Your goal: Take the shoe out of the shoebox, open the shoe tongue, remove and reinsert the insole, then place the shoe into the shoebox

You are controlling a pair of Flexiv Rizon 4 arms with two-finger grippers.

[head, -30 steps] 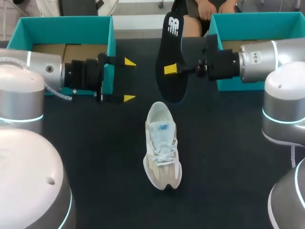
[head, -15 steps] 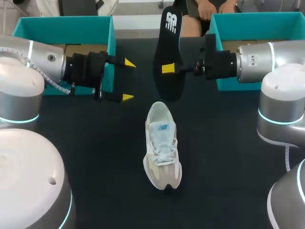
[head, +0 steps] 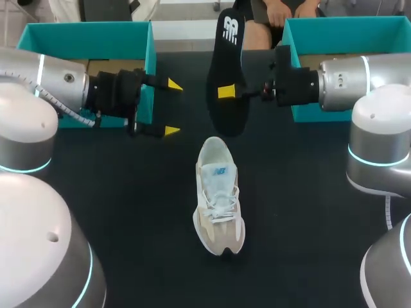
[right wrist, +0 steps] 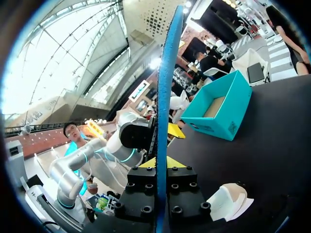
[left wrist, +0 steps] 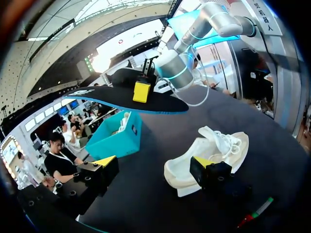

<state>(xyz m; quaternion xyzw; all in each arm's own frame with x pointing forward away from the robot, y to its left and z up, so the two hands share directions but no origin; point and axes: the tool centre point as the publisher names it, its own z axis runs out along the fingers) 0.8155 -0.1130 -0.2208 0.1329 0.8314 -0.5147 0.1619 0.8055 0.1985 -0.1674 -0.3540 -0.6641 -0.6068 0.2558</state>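
The right claw (head: 230,93) (right wrist: 161,163) is closed flat on a thin black foam insole with a bright blue edge (head: 227,58) (left wrist: 126,97) (right wrist: 167,73). Its two yellow-tipped fingers press on the insole's opposite faces, at about mid-length. The insole hangs in the air, clear of the black tabletop (head: 128,212), and is held roughly flat, its black face up. One end carries a white logo and reaches away past the claw; the plain, darker end dips below it. In the right wrist view only the blue edge shows, running straight out from between the fingers.

The white and cream lace-up sneaker (head: 218,199) (left wrist: 218,141) (right wrist: 226,201) sits on its sole on the table. It is lower than the right claw and apart from the insole. Its heel opening faces the insole's lower end. It has white laces, beige side panels and a small blue mark on the tongue.

The left claw (head: 173,108) (left wrist: 154,162) is spread wide and holds nothing. The insole floats ahead of it, and the sneaker lies ahead of one finger, partly hidden behind it.

A teal cardboard shoebox with a brown inside (head: 90,38) (right wrist: 218,111) stands just behind the left claw. A second teal shoebox (head: 340,29) (left wrist: 116,141) stands behind the right claw's wrist
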